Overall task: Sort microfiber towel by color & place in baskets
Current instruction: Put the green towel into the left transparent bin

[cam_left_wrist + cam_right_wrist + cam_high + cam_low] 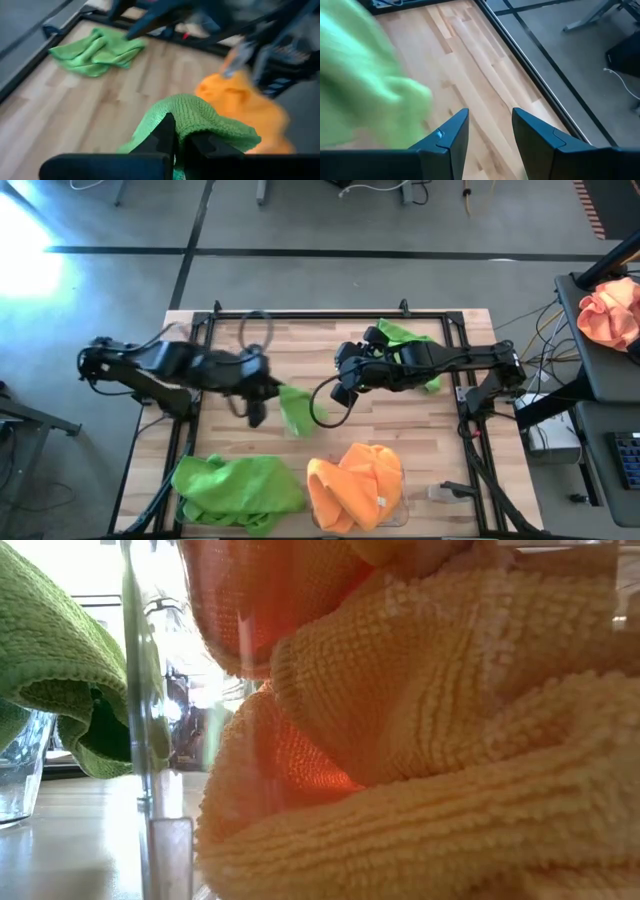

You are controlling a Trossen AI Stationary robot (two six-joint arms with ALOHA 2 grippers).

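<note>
My left gripper [268, 393] [179, 137] is over the middle of the table, shut on a lime green towel [294, 409] [202, 117]. My right gripper [345, 388] [490, 131] is open just to the right of it and holds nothing; a green blur [365, 85] fills the side of its view. A second green towel [408, 340] [97, 50] lies crumpled on the wood under the right arm. At the near edge, green towels [240, 488] [60, 670] fill the left clear basket [135, 690]. Orange towels [355, 488] [440, 740] [240, 105] fill the right one [402, 480]. My left gripper pinches the green towel between its two fingers at a bunched fold [186, 124]. The cloth bulges up over the fingertips [165, 131], and the rest trails away from them toward the near edge. Whether its lower end touches the table I cannot tell.
A black frame [300, 315] runs around the wooden table [240, 345]. A loose dark cable loops [255, 330] at the far side. A peach-orange cloth bundle [612, 310] lies on a stand off the table's right. Bare wood shows between the grippers and the baskets.
</note>
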